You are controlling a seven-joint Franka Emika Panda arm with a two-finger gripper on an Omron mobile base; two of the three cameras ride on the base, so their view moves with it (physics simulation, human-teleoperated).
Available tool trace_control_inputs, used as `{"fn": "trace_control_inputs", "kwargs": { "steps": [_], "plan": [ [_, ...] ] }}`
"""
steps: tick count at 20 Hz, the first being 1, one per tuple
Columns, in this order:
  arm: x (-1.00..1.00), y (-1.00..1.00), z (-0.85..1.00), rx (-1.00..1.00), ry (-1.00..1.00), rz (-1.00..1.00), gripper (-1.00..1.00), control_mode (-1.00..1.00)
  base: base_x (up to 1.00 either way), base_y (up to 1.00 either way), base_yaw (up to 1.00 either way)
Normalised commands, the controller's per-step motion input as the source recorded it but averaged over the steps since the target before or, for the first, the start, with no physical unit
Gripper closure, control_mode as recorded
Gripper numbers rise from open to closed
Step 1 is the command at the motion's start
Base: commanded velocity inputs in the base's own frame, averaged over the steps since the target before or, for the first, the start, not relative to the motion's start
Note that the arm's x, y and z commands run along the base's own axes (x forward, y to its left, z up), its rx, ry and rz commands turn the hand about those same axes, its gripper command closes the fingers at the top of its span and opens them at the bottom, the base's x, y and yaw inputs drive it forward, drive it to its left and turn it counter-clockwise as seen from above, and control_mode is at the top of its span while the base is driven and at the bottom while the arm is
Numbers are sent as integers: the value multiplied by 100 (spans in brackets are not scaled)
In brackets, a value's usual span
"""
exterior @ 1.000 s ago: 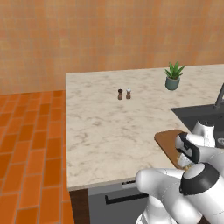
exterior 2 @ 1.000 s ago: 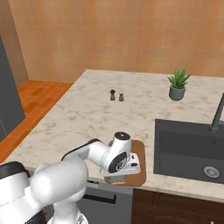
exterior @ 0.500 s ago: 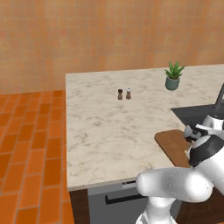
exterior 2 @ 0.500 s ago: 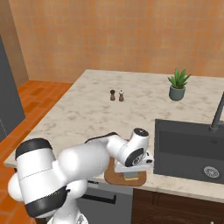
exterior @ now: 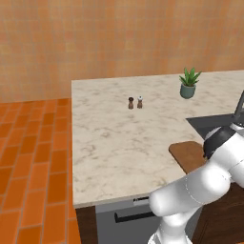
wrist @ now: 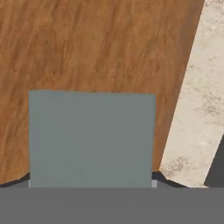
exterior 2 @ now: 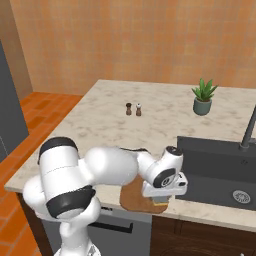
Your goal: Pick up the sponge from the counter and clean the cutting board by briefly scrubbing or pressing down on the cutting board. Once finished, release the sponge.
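Note:
The grey-green top of the sponge (wrist: 92, 139) takes up the lower middle of the hand view. It lies flat on the brown wooden cutting board (wrist: 87, 43), close to the board's edge. My gripper (wrist: 92, 183) is shut on the sponge, with a dark fingertip showing at each lower corner of it. From the right base camera, the gripper (exterior 2: 161, 200) points down at the cutting board (exterior 2: 134, 197), near the front edge of the marbled counter (exterior 2: 100, 125) and beside the sink. In the left base view my arm covers most of the cutting board (exterior: 187, 153).
The dark sink basin (exterior 2: 220, 172) with its faucet (exterior 2: 248, 131) lies just right of the board. A potted plant (exterior 2: 203, 97) and two small shakers (exterior 2: 133, 109) stand farther back on the counter. Orange tiled floor (exterior: 33, 157) lies to the left.
My hand has moved with the sponge a little along the board toward the sink. The elbow has swung up and to the right in the right base view.

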Motion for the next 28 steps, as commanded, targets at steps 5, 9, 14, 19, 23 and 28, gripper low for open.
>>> {"fn": "trace_control_inputs", "kwargs": {
  "steps": [5,9,14,19,23,28],
  "plan": [
    [0,7,-20,-1,-4,3,100,-100,0,0,0],
    [0,98,0,-6,-3,12,100,-100,0,0,0],
    [7,100,38,-17,-4,12,100,-100,0,0,0],
    [38,100,32,-15,-7,3,100,-100,0,0,0],
    [50,100,0,9,8,18,100,-100,0,0,0],
    [50,100,0,0,7,46,100,-100,0,0,0]
  ]
}}
